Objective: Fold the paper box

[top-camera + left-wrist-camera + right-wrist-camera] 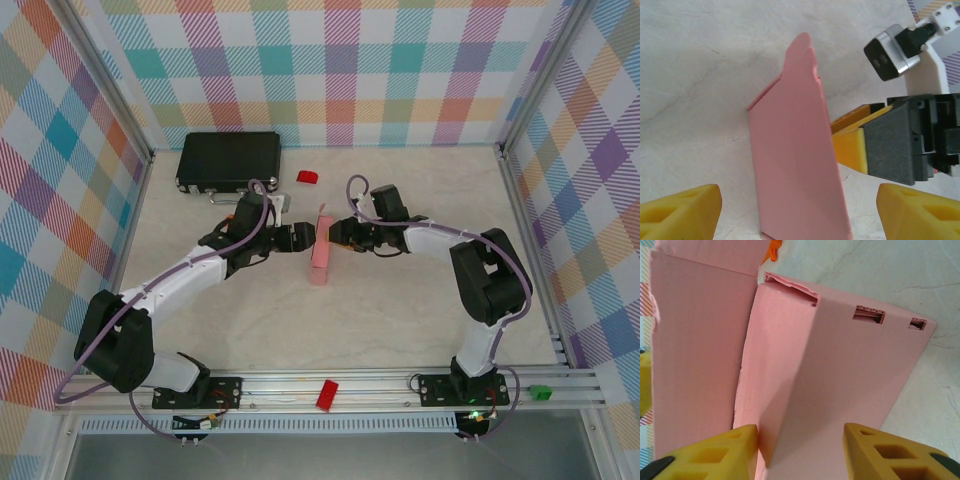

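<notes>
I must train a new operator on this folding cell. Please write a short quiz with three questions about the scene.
1. True or false: the left gripper is clamped on the paper box.
2. What pinches the box's wall? A) the right gripper B) the left gripper C) nothing.
3. Which thing lies in the far left corner of the table?
Key: 1 false, it is open around the card; 2 A; 3 the black hard case.

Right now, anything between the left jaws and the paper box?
Nothing visible. The paper box stands on edge directly ahead of the open left jaws, with a clear gap to each. The right jaws hold it from the opposite side, out of the left's path.
</notes>
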{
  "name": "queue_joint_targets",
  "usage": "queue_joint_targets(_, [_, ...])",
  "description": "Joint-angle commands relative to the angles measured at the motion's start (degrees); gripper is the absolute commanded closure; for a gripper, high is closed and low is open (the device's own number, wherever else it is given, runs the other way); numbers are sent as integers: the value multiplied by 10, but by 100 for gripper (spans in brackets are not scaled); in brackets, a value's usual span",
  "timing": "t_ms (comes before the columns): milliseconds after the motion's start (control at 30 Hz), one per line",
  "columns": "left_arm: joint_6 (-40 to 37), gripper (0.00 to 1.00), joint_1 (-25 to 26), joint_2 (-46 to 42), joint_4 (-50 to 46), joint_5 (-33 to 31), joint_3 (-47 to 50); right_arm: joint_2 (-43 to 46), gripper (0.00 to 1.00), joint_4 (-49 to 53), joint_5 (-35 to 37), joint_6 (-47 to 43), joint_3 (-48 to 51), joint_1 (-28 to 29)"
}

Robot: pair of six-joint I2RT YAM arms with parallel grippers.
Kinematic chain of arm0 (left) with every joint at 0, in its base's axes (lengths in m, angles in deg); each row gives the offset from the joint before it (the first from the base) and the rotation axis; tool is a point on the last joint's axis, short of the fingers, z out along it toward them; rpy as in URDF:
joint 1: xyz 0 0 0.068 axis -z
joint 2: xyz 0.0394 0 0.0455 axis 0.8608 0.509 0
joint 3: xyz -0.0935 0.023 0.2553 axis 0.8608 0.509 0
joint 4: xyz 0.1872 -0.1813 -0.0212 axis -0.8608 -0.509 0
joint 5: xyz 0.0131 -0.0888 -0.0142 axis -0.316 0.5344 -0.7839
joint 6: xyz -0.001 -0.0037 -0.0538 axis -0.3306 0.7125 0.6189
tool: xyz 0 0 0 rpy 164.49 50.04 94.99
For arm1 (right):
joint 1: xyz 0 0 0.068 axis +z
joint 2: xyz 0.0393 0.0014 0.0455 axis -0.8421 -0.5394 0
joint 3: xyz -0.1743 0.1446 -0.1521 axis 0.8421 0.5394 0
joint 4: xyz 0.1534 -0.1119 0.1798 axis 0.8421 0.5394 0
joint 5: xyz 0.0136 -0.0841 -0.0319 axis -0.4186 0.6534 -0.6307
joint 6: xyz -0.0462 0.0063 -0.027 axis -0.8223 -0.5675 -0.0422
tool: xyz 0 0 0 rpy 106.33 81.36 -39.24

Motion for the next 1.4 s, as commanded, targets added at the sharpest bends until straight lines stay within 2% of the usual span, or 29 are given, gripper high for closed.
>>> queue_joint_targets(0, [-28, 19, 11, 4, -36, 6, -29, -15, 53, 26, 33, 2, 1, 6])
queue_joint_targets(267, [-47, 19, 25, 40, -69, -3, -67, 6, 53, 36, 46, -1, 2, 8])
queue_joint_targets(500, [-47, 12, 39, 66, -100, -30, -99, 59, 47, 49, 73, -3, -6, 8])
queue_joint_targets(633, [-46, 10, 44, 79, -106, -42, -114, 82, 47, 56, 91, -3, -3, 3])
queue_joint_targets(800, [-63, 7, 58, 118, -155, -70, -164, 128, 46, 95, 145, -18, 13, -21])
queue_joint_targets(1067, [-86, 2, 90, 228, -257, -165, -273, 205, 45, 110, 152, -27, 97, -95])
queue_joint_targets(1233, [-101, 5, 108, 278, -292, -210, -317, 239, 44, 121, 145, -36, 132, -131])
queue_joint_targets(1333, [-120, 12, 115, 294, -304, -216, -329, 249, 44, 124, 141, -39, 145, -146])
queue_joint_targets(1367, [-129, 18, 118, 298, -309, -217, -333, 252, 44, 124, 139, -39, 149, -150])
